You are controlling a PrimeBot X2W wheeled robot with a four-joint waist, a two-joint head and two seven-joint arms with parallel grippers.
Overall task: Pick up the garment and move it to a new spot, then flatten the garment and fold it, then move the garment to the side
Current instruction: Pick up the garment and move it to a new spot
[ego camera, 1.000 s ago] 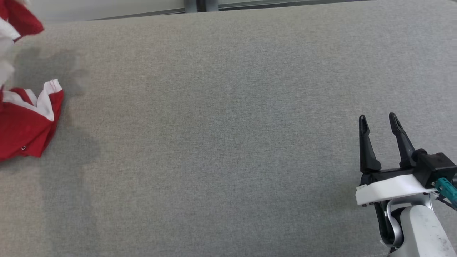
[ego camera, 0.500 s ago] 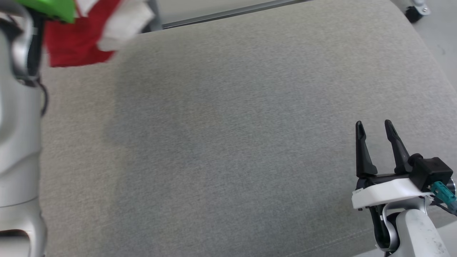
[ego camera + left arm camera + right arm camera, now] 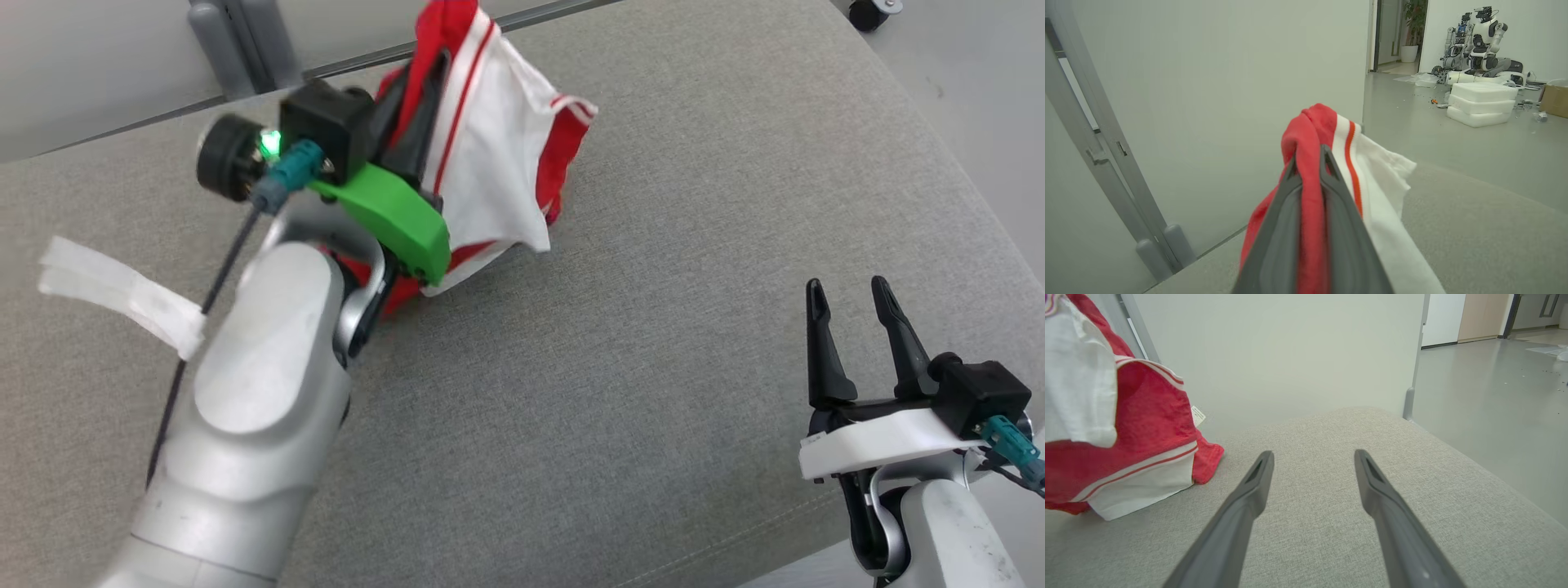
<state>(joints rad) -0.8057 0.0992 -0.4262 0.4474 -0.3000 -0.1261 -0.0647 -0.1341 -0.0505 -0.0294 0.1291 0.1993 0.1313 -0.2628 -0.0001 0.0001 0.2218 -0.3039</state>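
The garment [image 3: 490, 163] is red and white with thin stripes. It hangs bunched from my left gripper [image 3: 433, 73], which is shut on a red fold near its top, and its lower edge rests on the grey padded surface [image 3: 653, 367]. In the left wrist view the two fingers [image 3: 1331, 192] pinch the red cloth between them, and the white part of the garment [image 3: 1380, 179] drapes to the right. My right gripper [image 3: 845, 286] stands open and empty at the lower right, well apart from the cloth. In the right wrist view the garment [image 3: 1139, 428] lies left of that open gripper [image 3: 1314, 455].
The surface's rounded edge drops to the floor at the right, where a caster wheel [image 3: 869, 12] stands. Grey posts [image 3: 237, 41] and a wall lie behind the back edge. A white strip [image 3: 122, 294] hangs beside my left forearm. Other robots [image 3: 1478, 36] and white foam blocks [image 3: 1482, 104] sit far off.
The head camera has swung, so the whole picture shifted. The garment, already held up in the air a second ago, still hangs from my left gripper, which has come into view. The right gripper stays open.
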